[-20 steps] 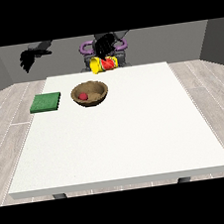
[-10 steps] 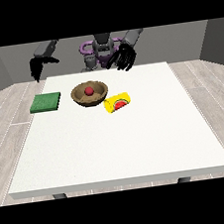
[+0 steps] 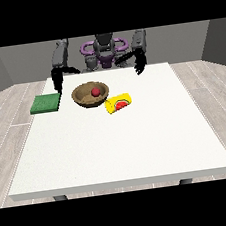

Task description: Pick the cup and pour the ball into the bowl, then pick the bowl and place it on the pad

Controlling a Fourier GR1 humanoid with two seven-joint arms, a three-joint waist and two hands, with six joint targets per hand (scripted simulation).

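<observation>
A brown wooden bowl (image 3: 85,97) sits on the white table (image 3: 118,139) toward the back, with a red ball (image 3: 96,91) inside it. A yellow cup (image 3: 119,103) with a red pattern lies on its side just right of the bowl's front, touching or nearly touching it. A green pad (image 3: 45,103) lies flat left of the bowl. The hand at the view's left (image 3: 57,82) hangs above the table's back left, near the pad's far corner, holding nothing. The hand at the view's right (image 3: 140,63) hangs over the back edge, right of the bowl, fingers relaxed and empty.
The robot's torso (image 3: 104,53) stands behind the table's back edge. The table's front half and right side hold nothing else. Grey floor surrounds the table.
The cup has left the hand and now lies on the table by the bowl. The arm at the view's left has come forward and lowered, the other has moved to the view's right, hands hanging down.
</observation>
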